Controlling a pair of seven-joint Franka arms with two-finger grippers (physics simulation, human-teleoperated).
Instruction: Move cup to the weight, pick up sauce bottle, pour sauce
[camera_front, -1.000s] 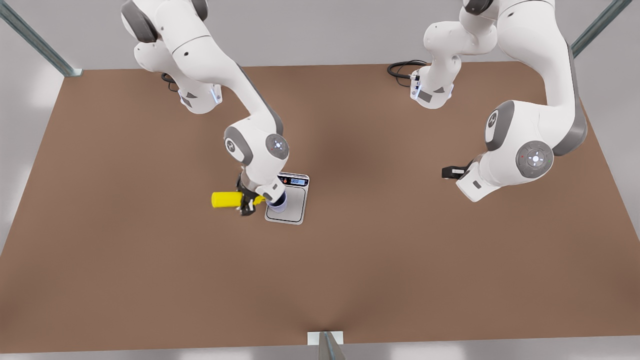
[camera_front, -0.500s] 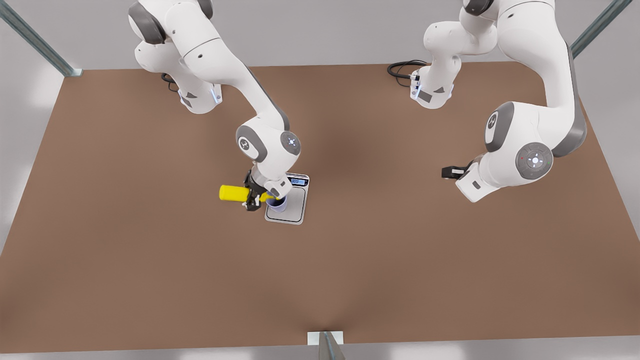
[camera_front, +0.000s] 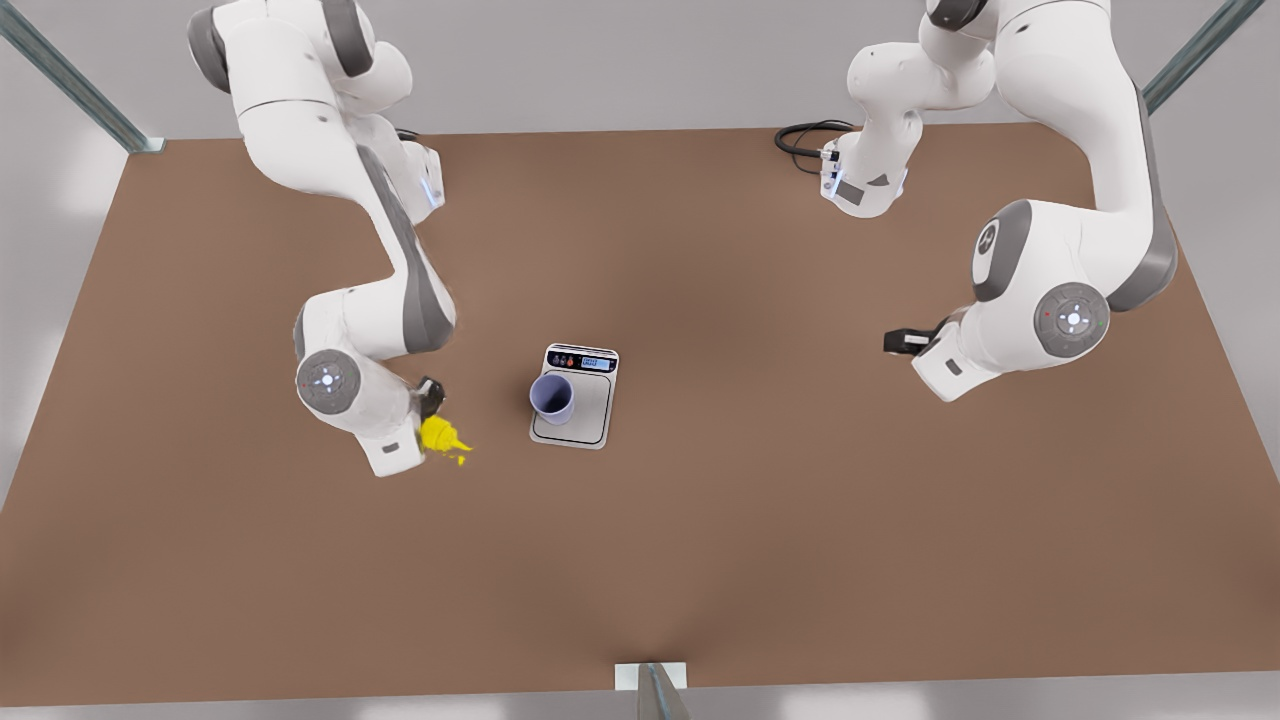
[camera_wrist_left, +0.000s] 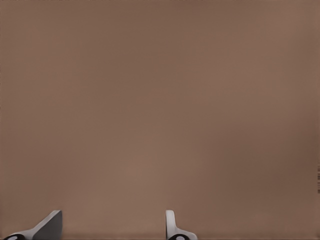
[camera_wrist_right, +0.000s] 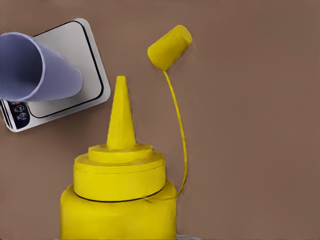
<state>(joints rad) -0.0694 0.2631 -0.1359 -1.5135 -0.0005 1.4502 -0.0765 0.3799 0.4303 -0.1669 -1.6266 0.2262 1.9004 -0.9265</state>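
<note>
The cup (camera_front: 552, 398) stands upright on the steel plate of the kitchen scale (camera_front: 590, 410), toward the display end, in the middle of the table (camera_front: 800, 520). Well apart from it, toward the front view's left, the right end effector (camera_front: 432, 418) appears clenched on the yellow sauce bottle (camera_front: 441, 437). In the right wrist view the bottle (camera_wrist_right: 120, 190) sits close under the camera, nozzle bare, its cap (camera_wrist_right: 170, 47) dangling on a thin tether.

The bottle looks like a soft, light squeeze bottle. I'd judge a hard grip would force sauce out, so the firmer shoulder is the place to hold it, not the soft lower body. The smooth plastic may slip when tilted.

The left end effector (camera_wrist_left: 112, 227) waits released over bare table, on the front view's right.
</note>
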